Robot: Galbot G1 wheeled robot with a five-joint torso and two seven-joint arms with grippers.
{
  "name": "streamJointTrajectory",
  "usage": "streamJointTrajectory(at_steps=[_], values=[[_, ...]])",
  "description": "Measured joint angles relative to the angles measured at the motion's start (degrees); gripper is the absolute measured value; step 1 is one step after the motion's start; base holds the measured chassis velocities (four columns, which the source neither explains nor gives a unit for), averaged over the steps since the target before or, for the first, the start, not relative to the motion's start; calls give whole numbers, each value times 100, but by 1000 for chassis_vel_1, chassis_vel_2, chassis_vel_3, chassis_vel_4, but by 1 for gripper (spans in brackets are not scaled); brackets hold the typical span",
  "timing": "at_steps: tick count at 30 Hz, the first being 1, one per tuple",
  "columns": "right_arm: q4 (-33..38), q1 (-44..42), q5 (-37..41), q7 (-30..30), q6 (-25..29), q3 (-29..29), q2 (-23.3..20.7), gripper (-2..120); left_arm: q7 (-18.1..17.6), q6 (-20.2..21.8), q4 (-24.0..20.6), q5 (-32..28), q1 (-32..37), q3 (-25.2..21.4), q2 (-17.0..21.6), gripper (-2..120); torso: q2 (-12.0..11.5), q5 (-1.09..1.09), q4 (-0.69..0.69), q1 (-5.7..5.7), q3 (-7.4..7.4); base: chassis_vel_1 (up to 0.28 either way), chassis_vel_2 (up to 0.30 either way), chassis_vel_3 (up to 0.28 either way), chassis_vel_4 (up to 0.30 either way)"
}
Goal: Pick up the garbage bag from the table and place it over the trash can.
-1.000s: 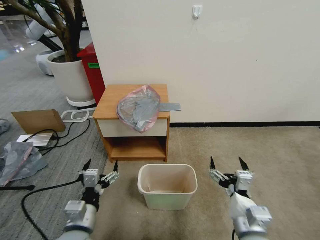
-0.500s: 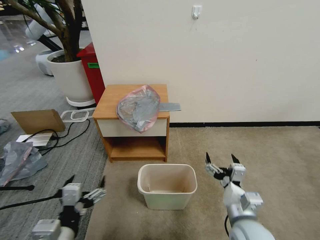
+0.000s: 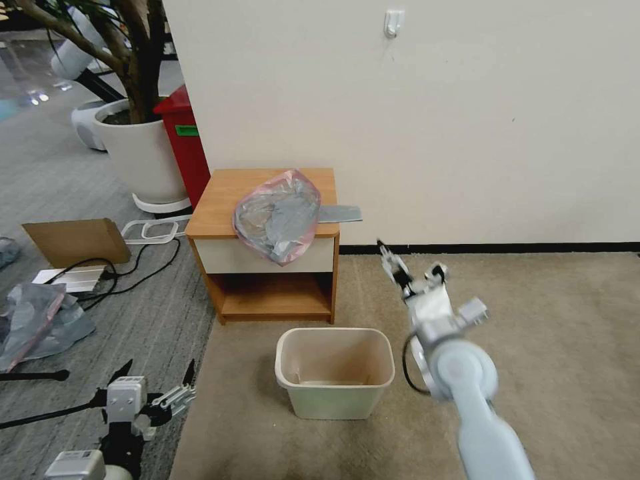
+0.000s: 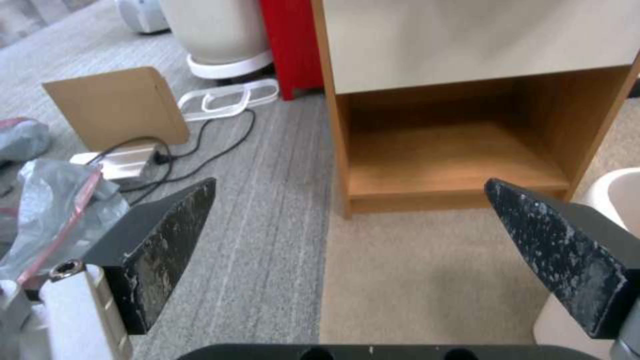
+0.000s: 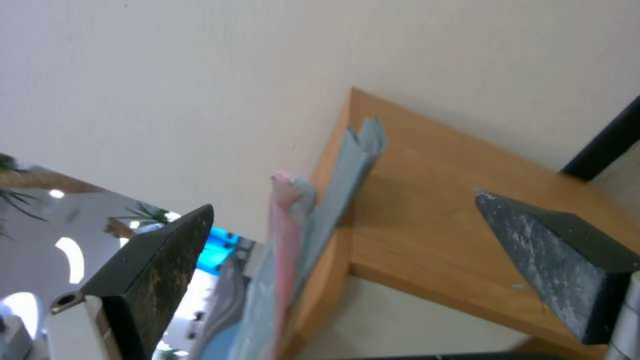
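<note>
The garbage bag (image 3: 277, 217), crumpled grey plastic with a pink edge, lies on the table (image 3: 220, 193) and droops over its white drawer front. A flat grey strip (image 3: 340, 213) pokes past the table's right edge. On the carpet in front stands the cream trash can (image 3: 333, 400). My right gripper (image 3: 410, 261) is raised and open, right of the table and apart from it. In the right wrist view that gripper (image 5: 343, 200) faces the table's side (image 5: 433, 200), with the bag's pink edge (image 5: 287, 240) between the fingers' lines. My left gripper (image 3: 159, 373) hangs open and low at the left.
Left of the table stand a red bin (image 3: 183, 143) and a white plant pot (image 3: 140, 153). A cardboard piece (image 3: 77, 240), cables (image 3: 133, 267) and a grey plastic sheet (image 3: 40, 320) lie on the floor at left. The wall runs behind; open carpet lies to the right.
My right arm has reached forward toward the table's right side. My left arm has moved back and to the left. Bag, table and trash can have not moved.
</note>
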Motion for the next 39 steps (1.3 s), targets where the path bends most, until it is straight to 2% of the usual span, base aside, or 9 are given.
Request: streamJointTrajectory(at_steps=[6,15,18,23,26,27,30,31,39], values=[[-866,682,445,-85,-149,-7,181,100,11,-4,7,5,32,-78,3,100,-1,0,-1,0,0,0,0,0,0],[-1685,1137,266,-363,-138,-45,436,98,20,-11,11,29,48,-122,-4,100,-1,0,0,0,0,0,0,0,0],[-1826,1216,226,-437,-108,-41,489,93,22,-17,11,40,54,-120,-17,100,-1,0,-1,0,0,0,0,0,0],[-2020,1336,166,-590,66,-39,543,75,30,-33,13,82,83,-75,-69,100,-1,0,-1,0,-1,0,0,0,0],[-2096,1454,147,-670,80,-39,544,60,41,-57,14,160,92,-28,-109,100,0,0,-1,0,-1,0,0,0,0],[-2096,1454,147,-670,80,-39,544,60,41,-57,14,160,92,-28,-109,100,0,0,-1,0,-1,0,0,0,0],[-2163,1563,143,-710,80,-27,544,45,49,-80,15,197,94,-5,-139,100,-1,0,-1,0,-1,0,0,0,0],[-2163,1563,143,-710,80,-27,544,45,49,-80,15,197,94,-5,-139,100,-1,0,-1,0,-1,0,0,0,0],[-2202,1601,132,-736,73,-60,544,15,52,-122,15,208,79,-5,-147,100,0,0,-1,0,-1,0,0,0,0]])
